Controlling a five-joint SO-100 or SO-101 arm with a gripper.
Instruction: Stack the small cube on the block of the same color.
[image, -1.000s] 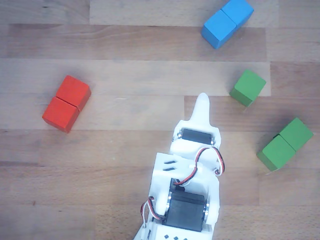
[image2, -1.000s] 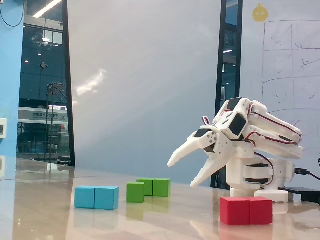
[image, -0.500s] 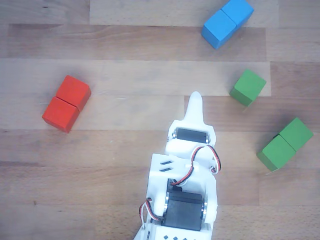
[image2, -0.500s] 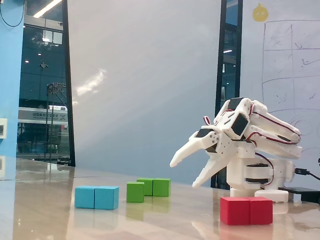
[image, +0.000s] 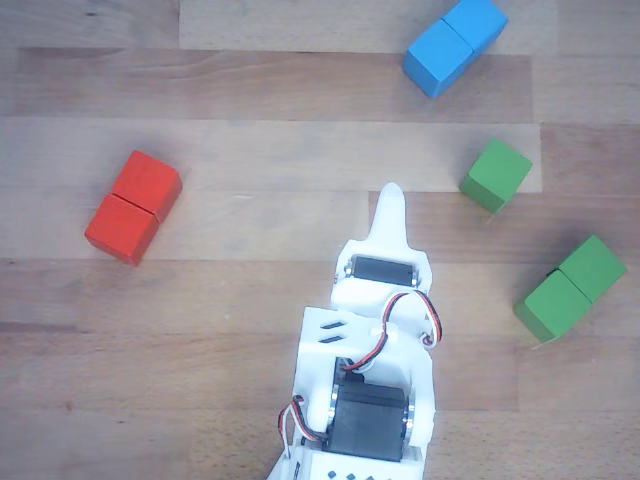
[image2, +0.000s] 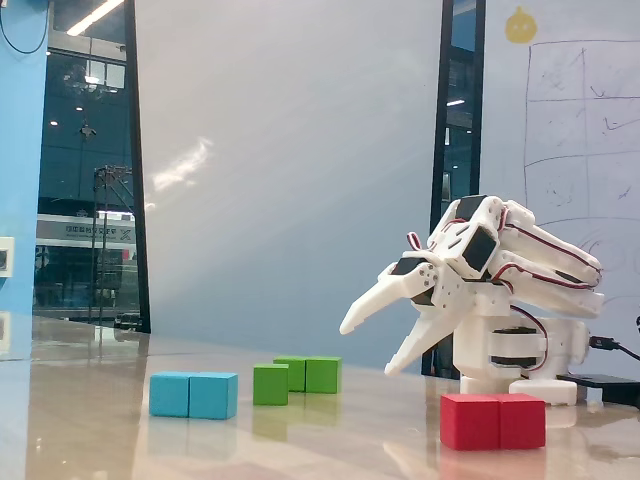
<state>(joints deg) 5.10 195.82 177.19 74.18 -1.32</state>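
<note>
Above the wooden surface (image: 240, 120), the fingers (image2: 365, 345) are spread wide open, holding and touching nothing. From above, only the upper finger shows; the lower one is hidden under the arm, whose base the picture edge cuts off. The small cube (image: 496, 174) lies right of the fingertip, apart from it. The green double block (image: 570, 288) sits lower right of the cube.

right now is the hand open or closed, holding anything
Hand: open, its two fingers spread apart above the table, holding nothing.
</note>
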